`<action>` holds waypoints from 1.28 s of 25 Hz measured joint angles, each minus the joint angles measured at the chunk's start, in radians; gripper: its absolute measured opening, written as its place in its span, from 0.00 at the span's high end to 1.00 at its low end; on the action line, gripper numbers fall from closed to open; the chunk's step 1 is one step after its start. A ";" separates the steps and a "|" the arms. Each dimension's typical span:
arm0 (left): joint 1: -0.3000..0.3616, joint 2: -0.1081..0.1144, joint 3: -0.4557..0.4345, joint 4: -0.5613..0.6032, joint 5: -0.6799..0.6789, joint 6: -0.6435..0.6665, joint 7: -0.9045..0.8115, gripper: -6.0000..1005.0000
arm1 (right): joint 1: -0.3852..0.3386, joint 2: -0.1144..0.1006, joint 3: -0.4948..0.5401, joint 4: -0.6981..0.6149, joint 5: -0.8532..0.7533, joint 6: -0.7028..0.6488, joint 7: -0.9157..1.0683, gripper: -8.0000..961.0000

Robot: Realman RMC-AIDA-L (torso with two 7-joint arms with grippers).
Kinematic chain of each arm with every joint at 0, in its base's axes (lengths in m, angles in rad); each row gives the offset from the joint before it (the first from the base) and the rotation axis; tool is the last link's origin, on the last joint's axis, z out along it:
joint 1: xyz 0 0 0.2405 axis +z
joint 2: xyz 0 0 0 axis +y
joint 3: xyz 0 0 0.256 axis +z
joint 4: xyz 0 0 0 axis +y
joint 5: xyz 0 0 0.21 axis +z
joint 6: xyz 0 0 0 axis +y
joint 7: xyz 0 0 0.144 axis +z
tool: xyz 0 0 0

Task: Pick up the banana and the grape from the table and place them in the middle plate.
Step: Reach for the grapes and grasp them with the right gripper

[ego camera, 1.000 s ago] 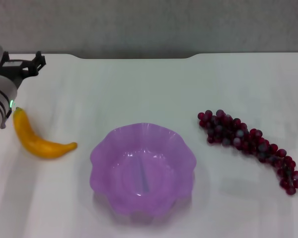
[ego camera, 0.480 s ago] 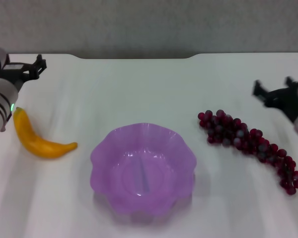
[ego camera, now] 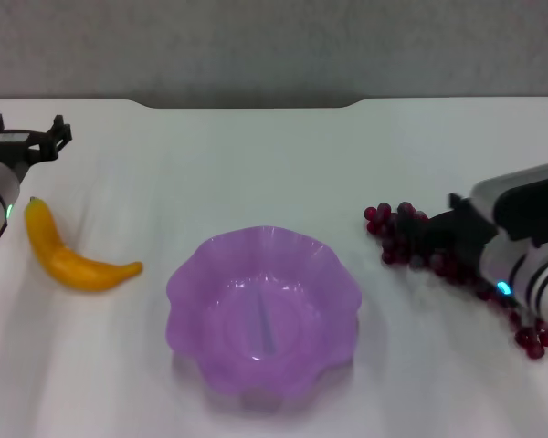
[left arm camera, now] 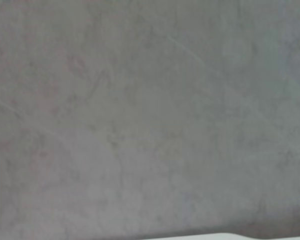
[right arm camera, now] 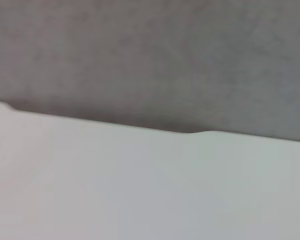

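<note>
- Right gripper [ego camera: 438,228], seen from the head camera, has swung in from the table's right edge within the last second and now hangs low over the upper end of the grape [ego camera: 521,328], hiding part of the bunch; whether its fingers are spread or closed cannot be told. Left gripper [ego camera: 53,137] waits at the far left, beyond the green-tipped end of the banana [ego camera: 68,260], its fingers spread. Both fruits lie on the table [ego camera: 256,155], either side of the empty middle plate [ego camera: 178,297]. The approach suggests the grape will be taken first.
- Left wrist camera shows only a grey wall, with a sliver of white along one edge.
- Right wrist camera shows bare table [right arm camera: 140,190] meeting the grey wall; no fruit, no fingers.
</note>
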 joint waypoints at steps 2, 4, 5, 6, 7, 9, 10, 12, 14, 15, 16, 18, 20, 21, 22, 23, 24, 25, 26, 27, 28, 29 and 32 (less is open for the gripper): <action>0.006 0.000 -0.002 -0.001 0.000 -0.001 0.008 0.11 | -0.017 -0.002 0.004 -0.057 -0.036 0.048 -0.001 0.08; 0.007 0.000 -0.002 -0.003 0.000 -0.006 0.008 0.11 | -0.039 -0.002 0.033 -0.107 -0.085 0.094 -0.001 0.08; 0.007 0.000 -0.003 -0.004 0.000 -0.009 0.008 0.11 | -0.047 -0.002 0.050 -0.122 -0.103 0.115 -0.001 0.08; 0.007 0.000 -0.002 -0.004 0.000 -0.011 0.008 0.11 | -0.056 -0.002 0.068 -0.136 -0.121 0.138 -0.001 0.08; 0.007 0.000 -0.003 -0.005 0.000 -0.012 0.008 0.11 | -0.062 -0.001 0.082 -0.150 -0.135 0.157 -0.001 0.08; 0.007 0.000 -0.003 -0.004 -0.001 -0.013 0.008 0.11 | -0.073 -0.001 0.101 -0.182 -0.166 0.205 -0.001 0.08; 0.008 0.000 -0.004 -0.003 -0.001 -0.013 0.008 0.11 | -0.077 -0.002 0.113 -0.204 -0.189 0.236 -0.002 0.08; 0.010 0.000 -0.004 0.000 -0.002 -0.015 0.008 0.11 | -0.093 -0.002 0.159 -0.272 -0.267 0.335 -0.002 0.08; 0.012 0.000 -0.004 -0.003 -0.002 -0.018 0.008 0.11 | -0.113 -0.001 0.201 -0.333 -0.331 0.409 -0.002 0.08; 0.012 0.000 -0.004 -0.006 -0.002 -0.019 0.008 0.11 | -0.124 0.001 0.218 -0.366 -0.358 0.445 -0.002 0.08; 0.012 0.000 -0.004 -0.007 -0.002 -0.020 0.008 0.11 | -0.133 0.002 0.227 -0.392 -0.374 0.476 -0.003 0.08; 0.012 0.000 -0.004 -0.008 -0.002 -0.022 0.008 0.11 | -0.140 0.002 0.233 -0.432 -0.383 0.532 -0.003 0.08; 0.012 0.000 -0.004 -0.008 -0.002 -0.023 0.008 0.11 | -0.139 0.001 0.235 -0.455 -0.388 0.581 -0.003 0.08; 0.012 -0.001 -0.004 -0.008 -0.001 -0.023 0.008 0.11 | -0.138 0.000 0.237 -0.456 -0.391 0.594 -0.003 0.08; 0.012 -0.002 -0.004 -0.008 -0.001 -0.023 0.008 0.11 | -0.135 -0.001 0.239 -0.453 -0.394 0.605 -0.007 0.08; 0.011 -0.002 -0.004 -0.008 -0.001 -0.023 0.008 0.11 | -0.130 -0.001 0.239 -0.446 -0.397 0.614 -0.020 0.08; 0.010 -0.002 -0.004 -0.008 -0.001 -0.023 0.008 0.11 | -0.128 0.000 0.237 -0.444 -0.397 0.617 -0.027 0.08; 0.009 -0.002 -0.004 -0.008 -0.001 -0.023 0.008 0.11 | -0.126 0.000 0.234 -0.443 -0.397 0.621 -0.035 0.08; 0.008 -0.002 -0.004 -0.008 -0.001 -0.023 0.008 0.11 | -0.123 0.002 0.227 -0.441 -0.397 0.632 -0.050 0.08; 0.008 -0.002 -0.004 -0.008 -0.001 -0.023 0.008 0.11 | -0.120 0.003 0.222 -0.441 -0.396 0.642 -0.058 0.08; 0.008 -0.001 -0.004 -0.008 -0.001 -0.024 0.008 0.11 | -0.119 0.004 0.219 -0.440 -0.395 0.650 -0.061 0.08; 0.008 -0.001 -0.004 -0.008 -0.001 -0.024 0.008 0.11 | -0.118 0.004 0.219 -0.439 -0.393 0.655 -0.061 0.07; 0.011 -0.003 -0.004 -0.008 -0.001 -0.023 0.008 0.11 | -0.117 0.004 0.234 -0.431 -0.391 0.675 -0.060 0.07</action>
